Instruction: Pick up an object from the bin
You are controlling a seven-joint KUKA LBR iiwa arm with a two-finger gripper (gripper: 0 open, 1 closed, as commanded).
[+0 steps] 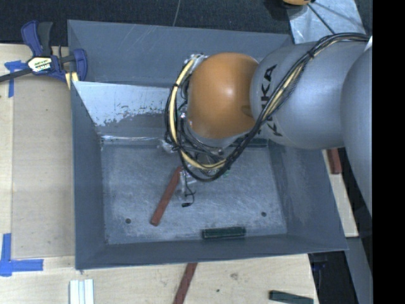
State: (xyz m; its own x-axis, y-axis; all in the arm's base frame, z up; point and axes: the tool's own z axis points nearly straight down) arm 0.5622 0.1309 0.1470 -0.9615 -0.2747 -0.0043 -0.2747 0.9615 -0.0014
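Note:
A reddish-brown stick lies slanted on the bin floor, left of centre, its upper end close under the arm's wrist. My gripper hangs below the orange dome, its fingertips right beside the stick's upper right side, low over the floor. A dark green flat bar lies along the front wall of the bin, below and to the right of the gripper.
The arm with its orange dome and bundled cables covers the back middle and right of the bin. The bin's sloping walls close in on all sides.

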